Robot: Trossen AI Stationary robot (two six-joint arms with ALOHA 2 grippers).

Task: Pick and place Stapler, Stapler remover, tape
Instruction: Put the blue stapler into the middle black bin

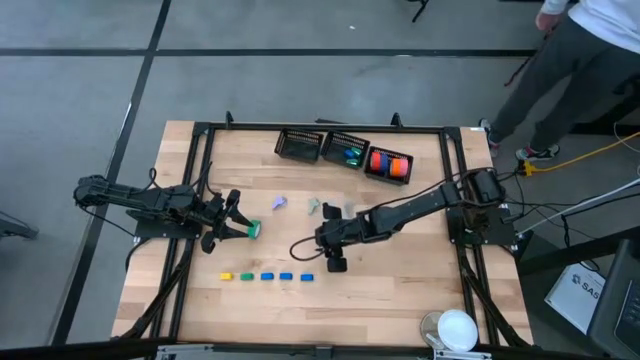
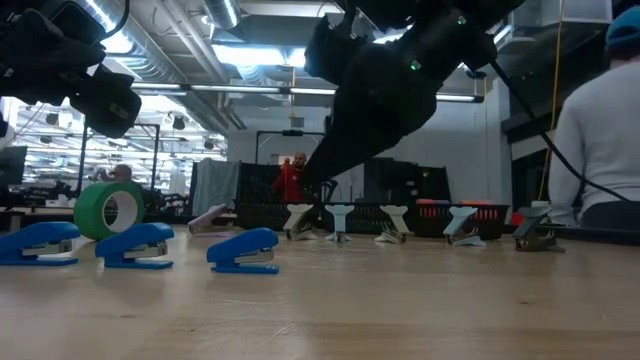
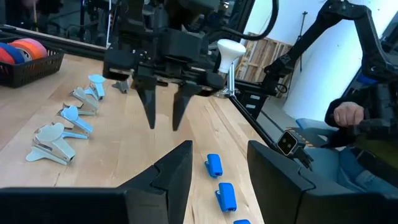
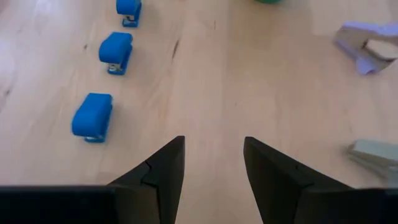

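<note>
Around the table middle: you're looking at a row of mini staplers (image 1: 266, 276) lying near the front edge, with pastel staple removers (image 1: 314, 207) scattered further back, between the arms.
Back edge: three black baskets (image 1: 300, 145) are sitting side by side. The right-most one is holding orange and red rolls (image 1: 389, 163).
In the way: nothing is sitting between either pincer and the wood under it. The removers are lying just behind your right one.
Tape: the green tape roll (image 1: 253, 229) is standing on edge on the table, below the tip of the left gripper (image 1: 240, 226).
Left pincer: it's pointing nearly sideways well above the table with the fingers partly open and gripping nothing.
Right pincer: the right gripper (image 1: 336, 264) is pointing down just above the table, behind the blue end of the row. Its fingers are partly apart with only bare wood between them.
Counts: five staplers (one yellow, one green, three blue), six removers in the low view, one loose tape roll.
Hard to tell: the middle basket's green-blue contents are too small to make out. The tape isn't showing in the left wrist view.
Off the table: a person (image 1: 590, 50) is standing cut off at the far right corner, and a white round object (image 1: 457, 328) is sitting at the front edge.
</note>
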